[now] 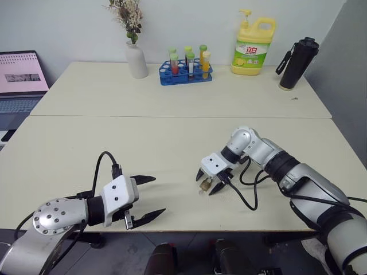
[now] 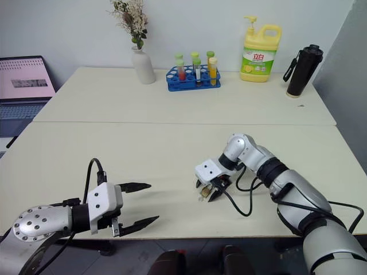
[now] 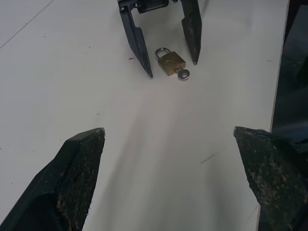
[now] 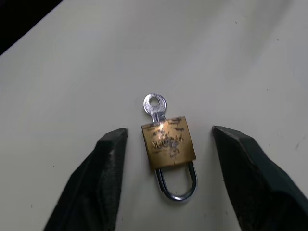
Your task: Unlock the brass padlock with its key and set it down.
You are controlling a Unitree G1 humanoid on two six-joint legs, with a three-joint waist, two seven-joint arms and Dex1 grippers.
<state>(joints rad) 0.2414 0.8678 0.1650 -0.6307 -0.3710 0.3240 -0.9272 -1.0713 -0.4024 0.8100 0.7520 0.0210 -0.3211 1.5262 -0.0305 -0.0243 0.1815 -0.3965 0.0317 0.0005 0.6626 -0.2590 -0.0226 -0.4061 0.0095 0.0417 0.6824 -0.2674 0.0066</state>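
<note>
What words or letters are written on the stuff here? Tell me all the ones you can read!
"立白": red label on the yellow soap bottle.
Stamped letters on the brass padlock: too worn to read.
Laptop screen: too blurred to read.
Rack of tubes, black bottle, white vase: no writing seen.

A golden-yellow padlock [image 4: 168, 143] with a silvery shackle and a silvery key [image 4: 155, 106] is seen between the black fingers [image 4: 94, 183] of the right tool [image 4: 168, 180], against a cream worktop [image 4: 231, 62].
</note>
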